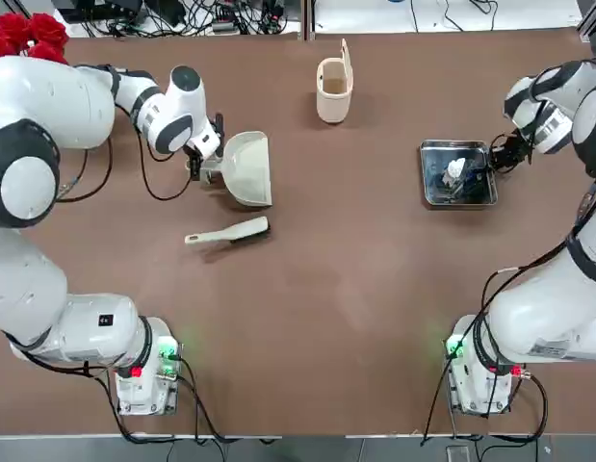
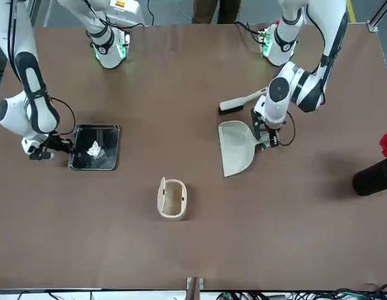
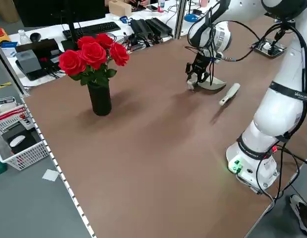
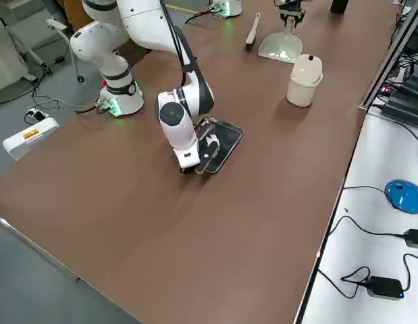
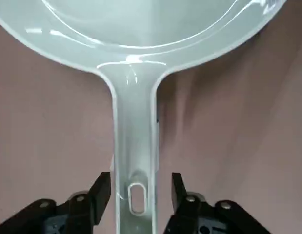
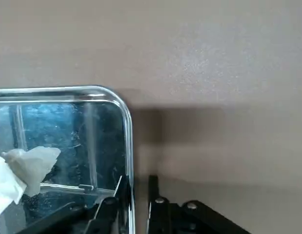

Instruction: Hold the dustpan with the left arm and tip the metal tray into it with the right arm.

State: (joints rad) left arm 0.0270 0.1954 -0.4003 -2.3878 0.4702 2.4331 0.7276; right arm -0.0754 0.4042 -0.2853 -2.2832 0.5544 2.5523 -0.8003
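The cream dustpan [image 1: 247, 166] lies flat at the table's back left, its handle pointing toward the left arm. My left gripper [image 1: 203, 166] is low over that handle; in the left wrist view its fingers [image 5: 103, 187] straddle the handle with narrow gaps, open. At the back right sits the metal tray [image 1: 458, 145] with a crumpled white scrap [image 1: 455, 170] in it. My right gripper [image 1: 497, 162] is at the tray's right edge. The right wrist view shows the tray's rim [image 6: 130, 146] between the fingers of the right gripper [image 6: 137, 183], which is still closing on it. The tray rests level on the table.
A slim cream brush [image 1: 228, 232] lies just in front of the dustpan. A cream upright holder [image 1: 333, 89] stands at the back centre. Red roses in a black vase [image 1: 26, 34] stand at the far back-left corner.
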